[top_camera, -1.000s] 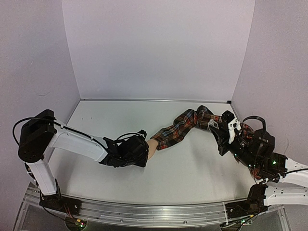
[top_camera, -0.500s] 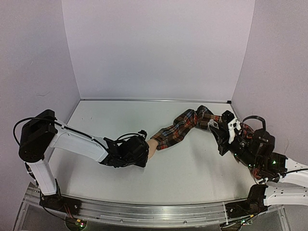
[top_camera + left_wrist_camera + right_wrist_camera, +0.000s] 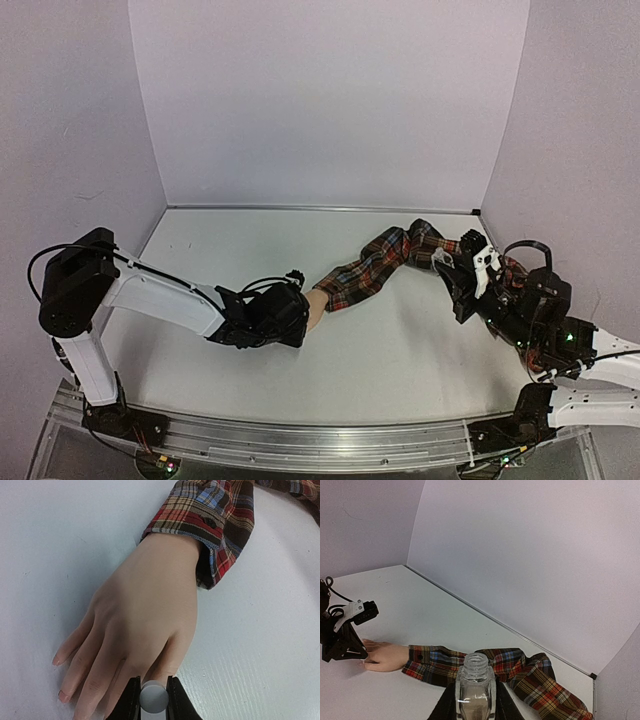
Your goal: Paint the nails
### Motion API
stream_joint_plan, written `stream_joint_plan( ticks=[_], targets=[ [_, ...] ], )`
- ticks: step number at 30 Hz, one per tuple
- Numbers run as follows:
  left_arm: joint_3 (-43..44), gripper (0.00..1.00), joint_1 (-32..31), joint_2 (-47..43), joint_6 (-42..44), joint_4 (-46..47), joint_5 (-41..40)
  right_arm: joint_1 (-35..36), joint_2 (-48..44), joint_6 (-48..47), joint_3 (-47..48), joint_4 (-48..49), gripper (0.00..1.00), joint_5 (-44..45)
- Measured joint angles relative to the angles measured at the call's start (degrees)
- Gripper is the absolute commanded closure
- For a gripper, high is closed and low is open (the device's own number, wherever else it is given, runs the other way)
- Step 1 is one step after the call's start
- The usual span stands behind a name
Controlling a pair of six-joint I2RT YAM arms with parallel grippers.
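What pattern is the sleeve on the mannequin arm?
Red plaid fabric shirt sleeve, clearest in the left wrist view.

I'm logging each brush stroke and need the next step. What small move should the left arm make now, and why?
Probably ease the left gripper, shut on the white cap, toward the fingertips and lower it onto one of the nails. The cap hovers over the mannequin hand at its fingers. The nails in view look unpainted, and the brush itself is hidden.

Mannequin hand (image 3: 145, 620) on table (image 3: 400, 345), sleeve (image 3: 375, 262) trailing right, cap (image 3: 153, 698) in left pincer (image 3: 152, 704) above it, bottle (image 3: 475, 672) in right pincer (image 3: 475, 702)
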Motion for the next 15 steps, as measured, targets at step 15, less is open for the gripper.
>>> stream_joint_plan(
  ticks=[15],
  targets=[
    [-0.8, 1.0, -0.2, -0.3, -1.4, 0.0, 0.0, -0.1, 0.0, 0.2, 0.0, 0.0, 1.0, 0.0]
  ],
)
